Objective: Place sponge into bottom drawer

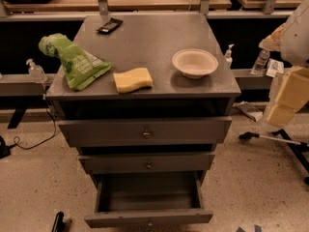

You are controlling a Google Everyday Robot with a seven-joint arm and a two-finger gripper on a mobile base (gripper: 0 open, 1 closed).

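The pale yellow sponge [133, 79] lies on top of the grey metal cabinet [145, 37], near its front edge and left of centre. The bottom drawer [148, 217] is pulled out and its tray looks empty. The two drawers above it stand slightly out. My gripper [286, 100] hangs at the right edge of the camera view, off the cabinet's right side well above the height of its top, well apart from the sponge and holding nothing that I can see.
A green bag [75, 62] lies left of the sponge. A cream bowl [194, 63] sits to its right. A black flat object [109, 25] lies at the back left. Bottles [260, 62] stand on the side ledges. A black item [59, 222] lies on the floor, front left.
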